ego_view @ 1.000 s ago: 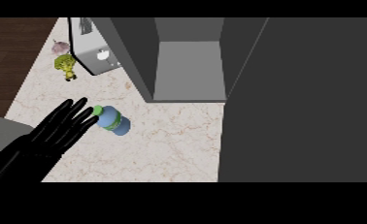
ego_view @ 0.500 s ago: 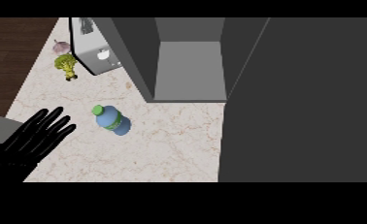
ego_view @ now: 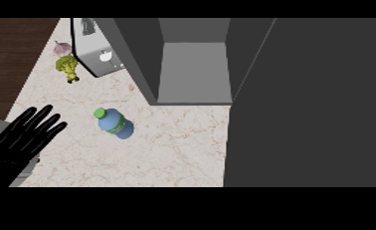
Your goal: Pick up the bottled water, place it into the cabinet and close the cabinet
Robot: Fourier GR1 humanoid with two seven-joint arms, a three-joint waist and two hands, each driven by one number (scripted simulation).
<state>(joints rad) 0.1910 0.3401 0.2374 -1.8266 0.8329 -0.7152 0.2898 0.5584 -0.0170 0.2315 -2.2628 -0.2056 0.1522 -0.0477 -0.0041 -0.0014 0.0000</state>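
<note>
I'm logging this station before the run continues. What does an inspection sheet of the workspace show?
Surface: pale marble counter.
Job's things: bottled water standing on the counter, ungrasped; cabinet open, its door swung out.
Clutter: broccoli, garlic and a grey appliance at the far left.
Robot hands: left robot hand open, apart from the bottle; right not in view.
Cables: nothing seen.
Surroundings: dark wood floor at left.

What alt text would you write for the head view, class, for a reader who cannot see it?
A blue water bottle with a green cap stands on a marble counter before an open grey cabinet. The left robot hand, open, shows at the left edge; broccoli sits farther back.
</note>
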